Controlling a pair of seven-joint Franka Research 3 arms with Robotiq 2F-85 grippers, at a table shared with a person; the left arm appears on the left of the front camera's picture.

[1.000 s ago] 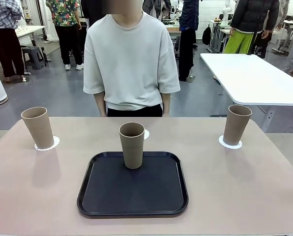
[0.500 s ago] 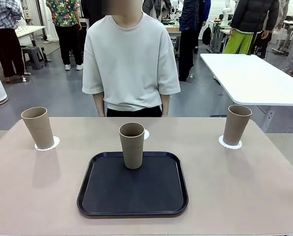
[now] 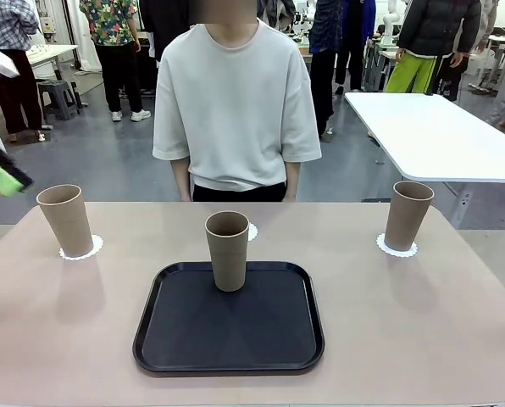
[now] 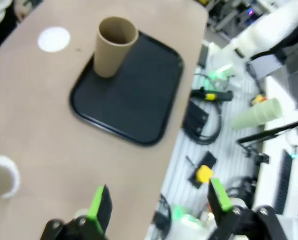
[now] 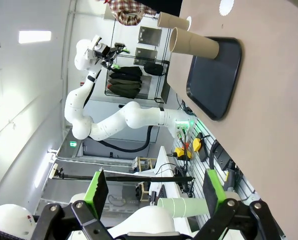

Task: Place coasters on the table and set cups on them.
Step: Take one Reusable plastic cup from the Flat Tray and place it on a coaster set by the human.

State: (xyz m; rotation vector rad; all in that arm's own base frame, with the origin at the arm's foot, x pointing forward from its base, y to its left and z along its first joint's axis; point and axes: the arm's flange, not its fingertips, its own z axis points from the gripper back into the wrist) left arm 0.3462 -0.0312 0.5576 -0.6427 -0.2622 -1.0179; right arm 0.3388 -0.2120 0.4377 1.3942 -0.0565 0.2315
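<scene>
Got two of three sorted: a cup (image 3: 65, 219) left of the black tray (image 3: 227, 339), another cup (image 3: 407, 214) right of it, each on a coaster (image 3: 90, 249). Leaves the third cup (image 3: 227, 249) on the tray for the seemingly bare coaster (image 4: 54, 39) just behind it. Seeing left gripper (image 4: 158, 197) and right gripper (image 5: 155, 182) spread, empty.

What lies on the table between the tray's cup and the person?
One bare coaster, on the table just beyond the tray. The left wrist view shows it whole; in the front view the cup hides most of it.
</scene>
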